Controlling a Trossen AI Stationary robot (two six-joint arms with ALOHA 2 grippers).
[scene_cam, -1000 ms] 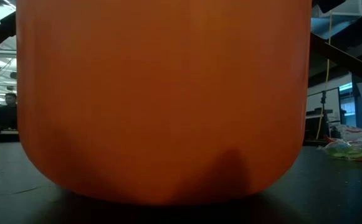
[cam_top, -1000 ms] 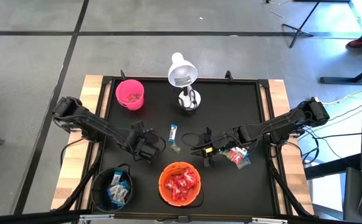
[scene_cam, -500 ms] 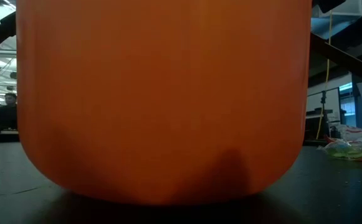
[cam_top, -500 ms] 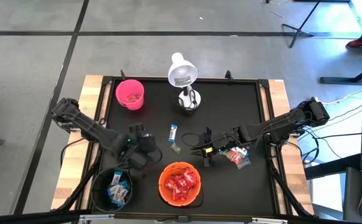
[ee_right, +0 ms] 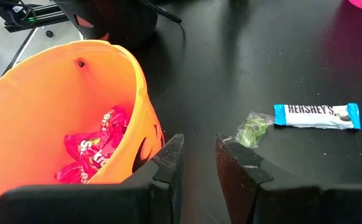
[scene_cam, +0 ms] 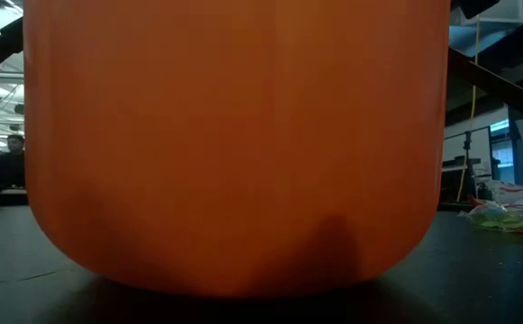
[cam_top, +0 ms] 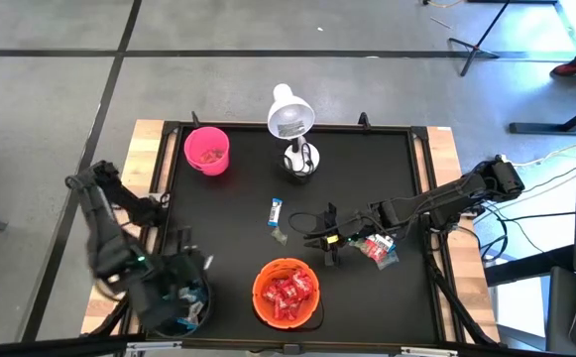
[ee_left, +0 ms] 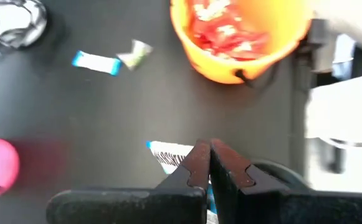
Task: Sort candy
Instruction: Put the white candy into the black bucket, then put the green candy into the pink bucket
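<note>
A black table (cam_top: 367, 169) carries everything. Just ahead of the right gripper (cam_top: 324, 241) lie a green candy (cam_top: 280, 236) and a blue bar (cam_top: 276, 211); an orange bowl (cam_top: 287, 293) stands beside that gripper, and a candy pile (cam_top: 379, 248) lies by its wrist. Farther off stand a lamp (cam_top: 295, 139) and a pink cup (cam_top: 207, 150); a black bowl (cam_top: 180, 302) sits under the left gripper (ee_left: 209, 167).

Two dark jointed arms, black cables along the links, matte black angular fingers (ee_right: 168, 168)
</note>
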